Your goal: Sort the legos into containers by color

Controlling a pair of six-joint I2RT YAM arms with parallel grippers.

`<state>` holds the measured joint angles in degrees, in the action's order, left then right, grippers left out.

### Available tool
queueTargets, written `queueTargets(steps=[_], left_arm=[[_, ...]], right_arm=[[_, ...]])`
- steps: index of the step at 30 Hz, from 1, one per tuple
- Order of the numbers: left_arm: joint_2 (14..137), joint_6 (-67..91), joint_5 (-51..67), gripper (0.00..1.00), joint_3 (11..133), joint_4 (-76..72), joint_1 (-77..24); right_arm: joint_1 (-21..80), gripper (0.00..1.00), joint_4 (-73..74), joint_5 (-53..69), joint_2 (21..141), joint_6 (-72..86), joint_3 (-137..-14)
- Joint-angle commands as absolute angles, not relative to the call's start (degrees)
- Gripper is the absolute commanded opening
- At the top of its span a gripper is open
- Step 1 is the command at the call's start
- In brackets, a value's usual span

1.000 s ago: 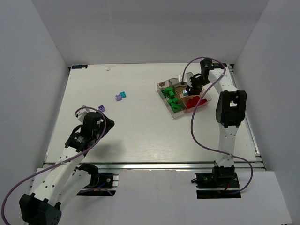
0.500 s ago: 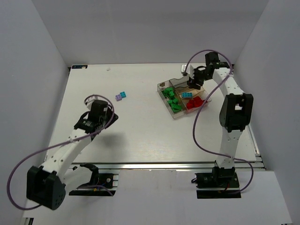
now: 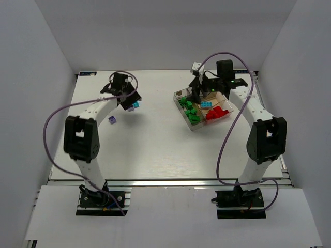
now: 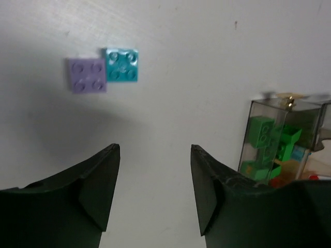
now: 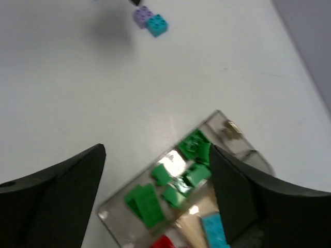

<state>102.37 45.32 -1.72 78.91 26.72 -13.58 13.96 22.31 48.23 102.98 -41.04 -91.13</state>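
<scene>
The clear tray (image 3: 195,126) lies at the far right of the table. Green legos (image 3: 190,109) fill its long section, a cyan lego (image 3: 207,104) and red legos (image 3: 216,112) lie in the smaller ones. My right gripper (image 3: 195,95) hangs open and empty over the green legos (image 5: 170,181). My left gripper (image 3: 128,100) is open and empty just short of a purple lego (image 4: 87,75) and a cyan lego (image 4: 121,64), which lie side by side touching. Another purple lego (image 3: 112,120) lies alone further left.
White walls close the table on three sides. The left wrist view shows the tray's end wall (image 4: 269,101) to the right. Purple cables loop above both arms. A small white speck (image 3: 119,76) lies near the far edge.
The left arm swung from the near left out to the far purple and cyan pair. The right gripper let a cyan lego into the tray, opened wider and shifted left over the green section.
</scene>
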Motion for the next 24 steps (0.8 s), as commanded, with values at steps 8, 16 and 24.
queueTargets(steps=[8, 16, 24], left_arm=[[127.25, 31.65, 1.68, 0.72, 118.19, 49.65, -10.63], [129.9, 24.88, -4.92, 0.72, 121.29, 53.35, -10.11], [128.58, 17.5, -2.11, 0.72, 114.96, 50.36, -10.11]], right_arm=[[17.58, 0.89, 13.18, 44.57, 98.61, -18.29, -83.67], [17.49, 0.89, 12.83, 43.16, 98.26, -17.49, -81.74], [17.67, 0.89, 12.83, 43.5, 99.49, -17.05, -82.09]])
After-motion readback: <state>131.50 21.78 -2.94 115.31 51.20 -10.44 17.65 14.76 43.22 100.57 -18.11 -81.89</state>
